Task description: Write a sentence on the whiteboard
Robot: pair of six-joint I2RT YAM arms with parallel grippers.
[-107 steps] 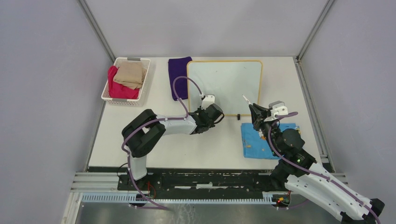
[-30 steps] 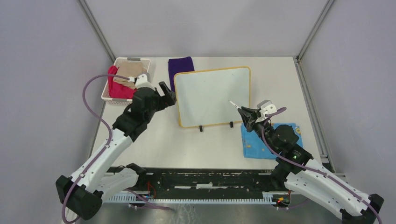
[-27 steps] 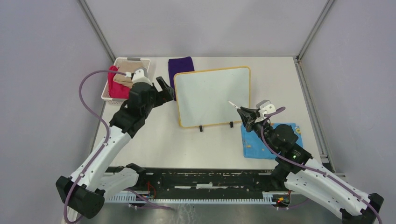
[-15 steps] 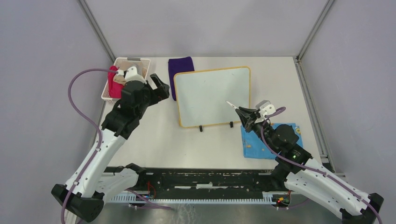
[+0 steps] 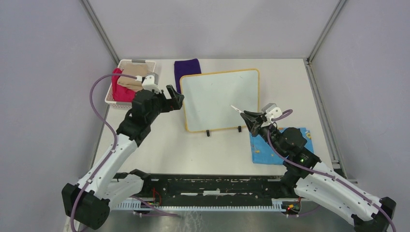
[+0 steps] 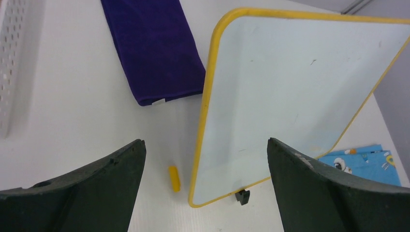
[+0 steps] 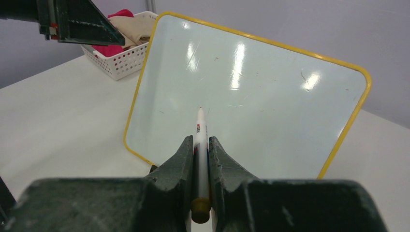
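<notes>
Now: pen aimed at the board, left jaws wide

Your right gripper (image 5: 247, 116) is clamped on a white pen (image 5: 237, 109). Its long axis runs out from the wrist, up and to the left in the top view, with the tip over the near right part of the whiteboard (image 5: 220, 94). Whether the tip touches cannot be told. The whiteboard sits mid-table, its long side running left to right and slightly skewed, clip feet toward the arm bases. Your left gripper (image 5: 175, 99) hovers by its left edge, jaws spread wide, holding nothing. A small yellow cap (image 6: 173, 178) lies just beside that frame edge, below a purple cloth (image 6: 154, 48).

White table (image 5: 212, 150), grey walls (image 5: 43, 96) (metal-framed)
</notes>
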